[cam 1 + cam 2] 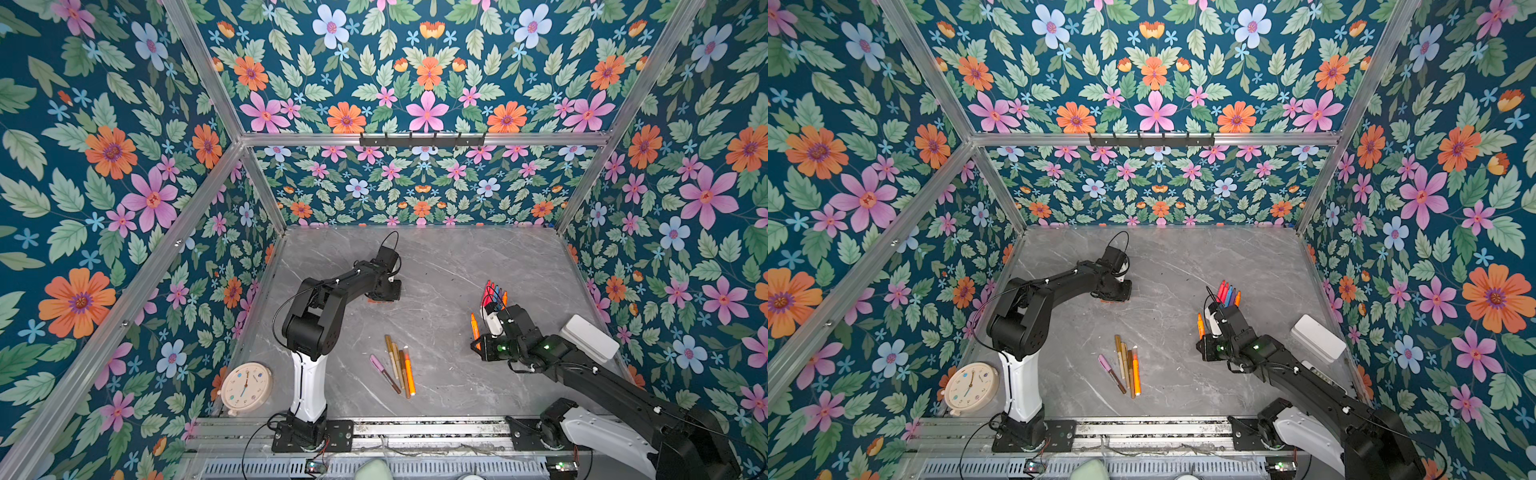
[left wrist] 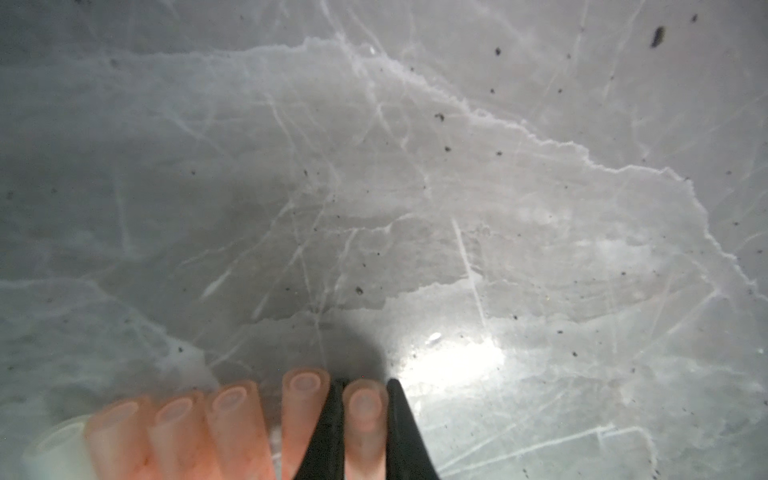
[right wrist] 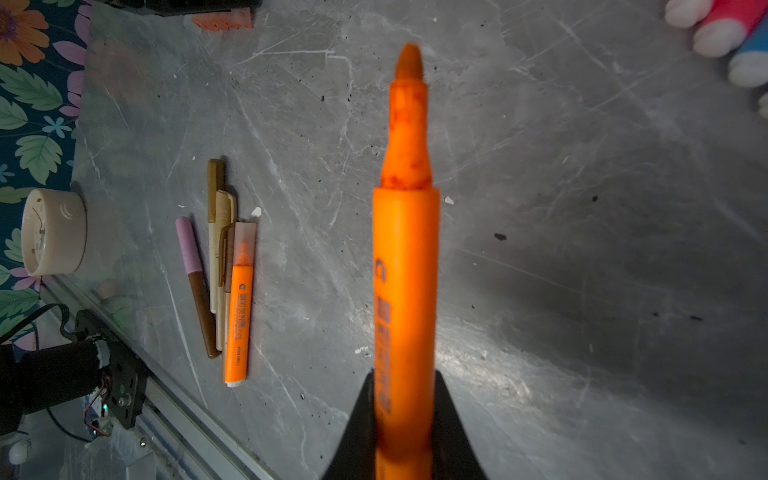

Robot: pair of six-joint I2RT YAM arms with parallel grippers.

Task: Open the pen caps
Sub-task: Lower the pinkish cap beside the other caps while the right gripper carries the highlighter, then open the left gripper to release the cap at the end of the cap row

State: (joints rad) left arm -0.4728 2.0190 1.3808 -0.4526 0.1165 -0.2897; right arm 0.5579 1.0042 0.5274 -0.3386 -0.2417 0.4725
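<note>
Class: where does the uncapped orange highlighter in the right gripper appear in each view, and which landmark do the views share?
Both top views: the orange highlighter is right of centre, on the right half of the table.
Left wrist: not in it; only pen caps and table.
Right wrist: centre, rising from the right gripper, tip bare.
Landmark: the lying pens, in all but the left wrist view.

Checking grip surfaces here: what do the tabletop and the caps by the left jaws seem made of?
Tabletop: glossy grey marble-look slab, pale veins and a glare patch; real stone or printed laminate, unclear. Caps: translucent pale-orange plastic by the look, hollow tubes with inner rims showing, though blurred.
</note>
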